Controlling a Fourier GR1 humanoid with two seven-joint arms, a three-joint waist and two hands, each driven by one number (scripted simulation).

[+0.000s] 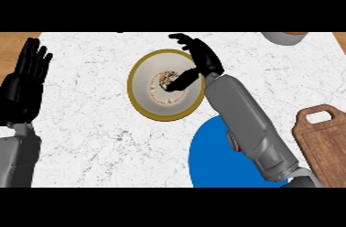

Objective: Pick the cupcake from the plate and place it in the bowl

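Note:
A white bowl with a gold rim [138, 91] stands at the middle of the marble counter. Inside it lies the cupcake [164, 78], pale with brown speckles. My right hand [206, 59] hovers over the bowl's right rim. Its thumb [182, 78] points down into the bowl and touches the cupcake, while its fingers are spread and curl round nothing. The blue plate [213, 159] lies at the lower right, partly under my right forearm, and a small red patch [234, 141] shows on it by the arm. At the view's left edge my left hand [25, 82] rests open, fingers up.
A wooden cutting board with a handle [324, 141] lies at the right edge. A grey vessel [283, 37] peeks in at the top right. Wooden surface [17, 40] borders the marble at the top corners.

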